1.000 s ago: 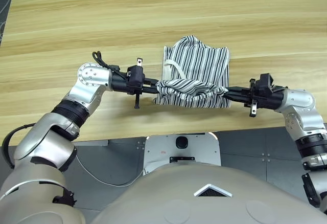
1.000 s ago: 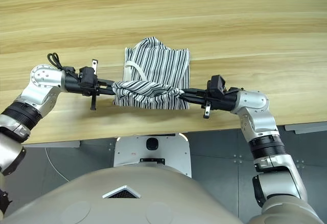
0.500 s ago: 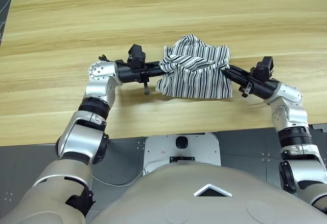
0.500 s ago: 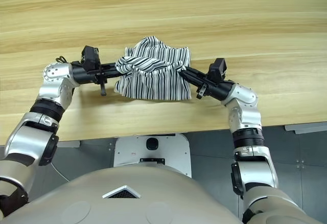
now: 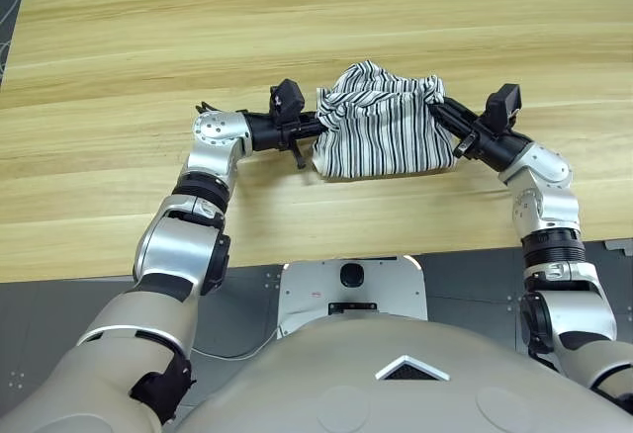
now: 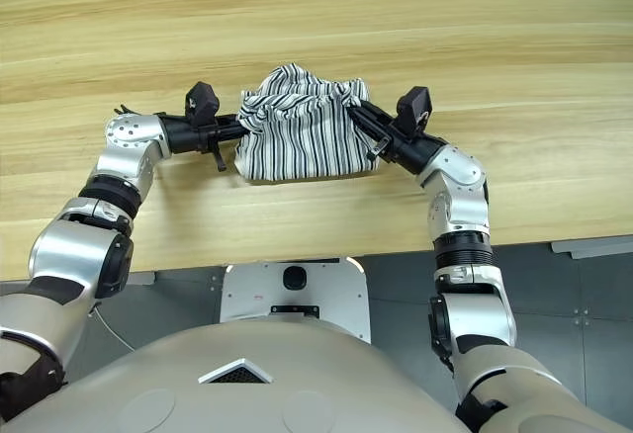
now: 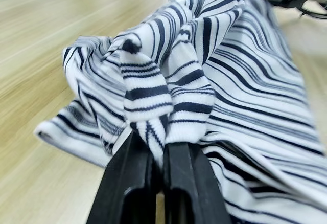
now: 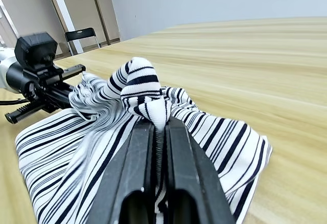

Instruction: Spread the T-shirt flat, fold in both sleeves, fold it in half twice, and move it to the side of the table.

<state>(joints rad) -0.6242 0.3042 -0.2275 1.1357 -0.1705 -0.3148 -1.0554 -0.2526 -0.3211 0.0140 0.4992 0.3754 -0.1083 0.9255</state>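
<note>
Wooden table (image 5: pixel 119 47), striped T-shirt (image 5: pixel 384 136) lying crosswise (fingers (image 7: pixel 132 183) pinching ends)

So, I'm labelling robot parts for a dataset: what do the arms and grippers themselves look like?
The left arm and right arm have rounded silver-grey shells with black ribbed bands at the joints. The left gripper and right gripper are black, each with two slim flat fingers and a boxy black camera block behind them.
</note>
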